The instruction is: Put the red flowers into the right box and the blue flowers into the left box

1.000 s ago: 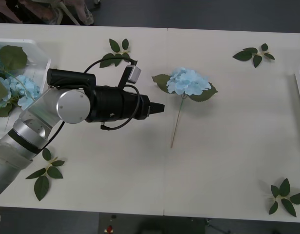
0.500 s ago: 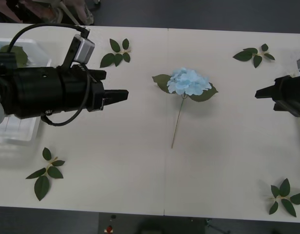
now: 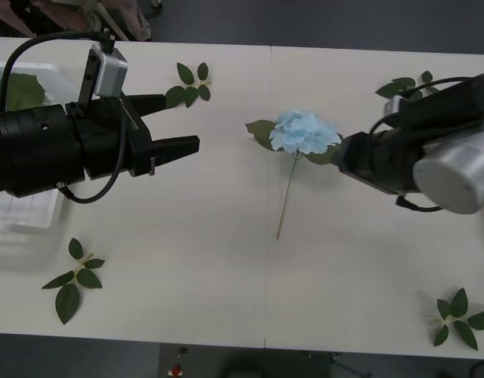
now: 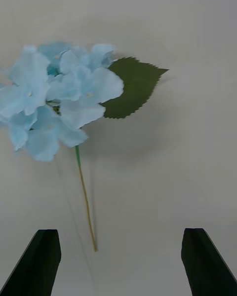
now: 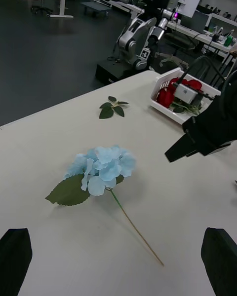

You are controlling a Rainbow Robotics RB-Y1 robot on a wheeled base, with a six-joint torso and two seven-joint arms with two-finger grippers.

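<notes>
My left gripper (image 3: 186, 146) hangs over the left half of the white bench (image 3: 226, 291), its 2 black fingers spread wide and holding nothing. My right gripper (image 3: 342, 155) is over the right half, pointing back toward the middle; in its own wrist view the 2 black fingers (image 4: 42, 259) stand far apart with only bare bench between them, so it is open and empty too.

Between my 2 grippers lies 1 blue hydrangea (image 3: 304, 131), flat on the bench, the pale head just beside my right gripper's tip and well apart from the left one. Its thin stem (image 3: 286, 197) runs from the head toward my side of the bench. The right wrist view brings it close: the stem's cut end (image 4: 95, 249) lies ahead of the open fingers, nearer 1 of them, and a toothed green leaf (image 4: 131, 86) sticks out from under the petals.

The left wrist view looks across the bench past the same hydrangea (image 5: 101, 167) to my right gripper (image 5: 185, 145) and, behind it, the right box (image 5: 165, 109), a white slotted basket with red flowers (image 5: 168, 96) in it. From the front that box cannot be made out behind my right arm.

The left box (image 3: 57, 83) sits behind my left gripper's body, a large green leaf (image 3: 21, 88) showing inside it.

Loose leaf sprigs lie at the far edge by my left gripper (image 3: 186, 85), at the near left (image 3: 72, 279), beyond my right arm (image 3: 403, 87) and at the near right corner (image 3: 462, 315).
</notes>
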